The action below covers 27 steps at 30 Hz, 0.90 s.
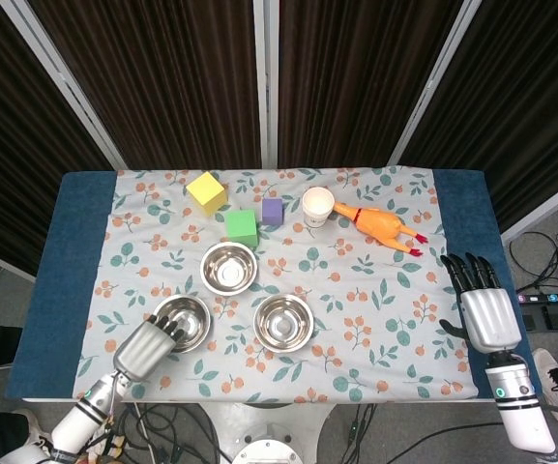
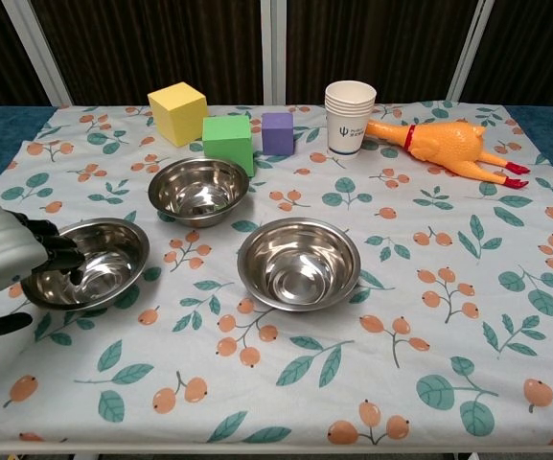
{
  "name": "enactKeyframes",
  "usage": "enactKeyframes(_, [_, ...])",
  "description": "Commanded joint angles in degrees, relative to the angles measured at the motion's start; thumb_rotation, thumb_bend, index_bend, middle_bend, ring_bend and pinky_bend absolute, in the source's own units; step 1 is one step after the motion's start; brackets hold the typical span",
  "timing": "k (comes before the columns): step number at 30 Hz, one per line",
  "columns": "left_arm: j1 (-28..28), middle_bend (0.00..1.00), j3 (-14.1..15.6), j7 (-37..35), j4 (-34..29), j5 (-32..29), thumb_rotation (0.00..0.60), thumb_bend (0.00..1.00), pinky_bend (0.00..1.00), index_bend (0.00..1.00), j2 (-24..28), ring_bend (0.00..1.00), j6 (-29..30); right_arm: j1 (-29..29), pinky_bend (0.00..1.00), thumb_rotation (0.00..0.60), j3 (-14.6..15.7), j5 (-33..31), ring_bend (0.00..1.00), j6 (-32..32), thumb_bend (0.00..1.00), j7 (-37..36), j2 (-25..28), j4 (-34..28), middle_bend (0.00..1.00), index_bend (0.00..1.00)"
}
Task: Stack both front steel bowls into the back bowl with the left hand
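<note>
Three steel bowls sit on the floral cloth. The back bowl (image 1: 229, 267) (image 2: 199, 189) is empty. In front of it are the front right bowl (image 1: 284, 322) (image 2: 298, 262) and the front left bowl (image 1: 186, 319) (image 2: 99, 259). My left hand (image 1: 148, 343) (image 2: 8, 254) is at the front left bowl's near-left rim. Its fingers (image 2: 57, 254) curl over the rim into the bowl and its thumb lies just under the rim outside. The bowl still rests on the cloth. My right hand (image 1: 482, 302) lies open at the table's right edge, far from the bowls.
Behind the bowls stand a yellow block (image 1: 206, 191) (image 2: 177, 112), a green block (image 1: 242, 226) (image 2: 227, 140), a purple block (image 1: 273, 212) (image 2: 277, 133) and stacked paper cups (image 1: 318, 206) (image 2: 349, 118). A rubber chicken (image 1: 380, 227) (image 2: 444, 145) lies at the back right.
</note>
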State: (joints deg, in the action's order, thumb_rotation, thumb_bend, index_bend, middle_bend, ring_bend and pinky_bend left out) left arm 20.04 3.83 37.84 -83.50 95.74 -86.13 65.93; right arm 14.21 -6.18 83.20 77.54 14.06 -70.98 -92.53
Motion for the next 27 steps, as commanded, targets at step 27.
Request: enactKeyframes(27, [3.0, 0.7, 3.1, -8.7, 24.3, 12.0, 0.6, 0.32, 0.63, 0.69, -11.2, 0.58, 10.2, 0.2, 0.04, 0.6, 0.2, -1.4, 0.0, -0.8, 0.0, -1.7, -0.1, 1.5, 0.1, 0.02])
